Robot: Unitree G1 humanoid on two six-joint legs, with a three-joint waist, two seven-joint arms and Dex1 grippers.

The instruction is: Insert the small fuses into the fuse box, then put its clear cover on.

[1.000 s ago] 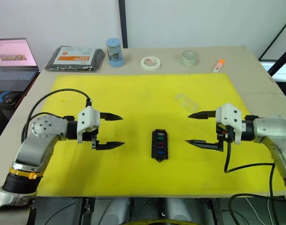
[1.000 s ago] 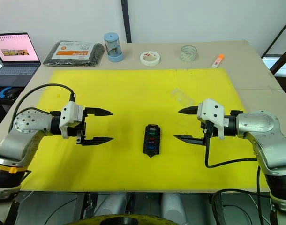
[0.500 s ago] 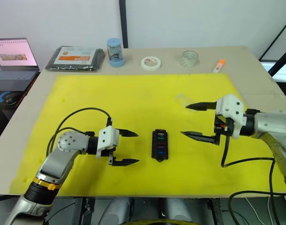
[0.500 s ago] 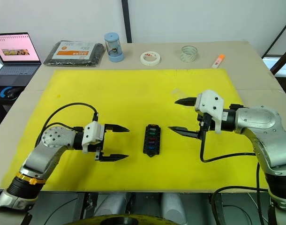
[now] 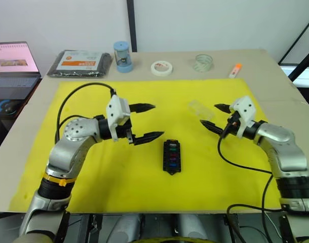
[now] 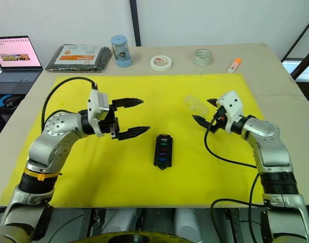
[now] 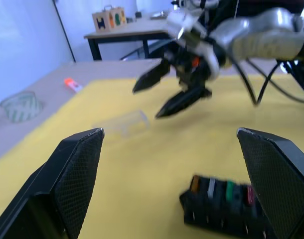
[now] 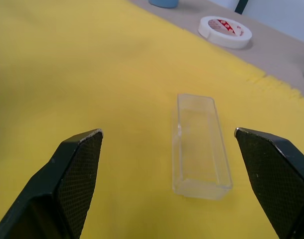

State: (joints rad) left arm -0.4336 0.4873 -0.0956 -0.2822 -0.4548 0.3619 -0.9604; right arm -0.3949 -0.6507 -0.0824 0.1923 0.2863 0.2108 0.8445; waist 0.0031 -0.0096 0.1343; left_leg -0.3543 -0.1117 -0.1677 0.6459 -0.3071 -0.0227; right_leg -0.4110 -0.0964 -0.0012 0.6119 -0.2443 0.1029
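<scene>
The black fuse box (image 5: 171, 156) lies in the middle of the yellow mat (image 5: 93, 167), with several small fuses (image 5: 172, 158) in mixed colours seated in its slots. The clear cover (image 5: 199, 108) rests flat on the mat, behind and to the right of the box. My right gripper (image 5: 208, 115) is open just right of the cover; in its wrist view the cover (image 8: 199, 152) lies ahead between the fingers (image 8: 75, 164), untouched. My left gripper (image 5: 158, 120) hovers open and empty, behind and left of the box.
Along the table's far edge, off the mat, stand a black packet with an orange label (image 5: 79, 62), a blue cylinder (image 5: 122, 56), a white tape roll (image 5: 161, 68), a clear tape roll (image 5: 203, 63) and an orange marker (image 5: 236, 70). A laptop (image 5: 12, 63) sits at the far left.
My left gripper has risen and moved away from me and to the right, past the box's left side. My right gripper has swung further back, up to the clear cover. Both stay open.
</scene>
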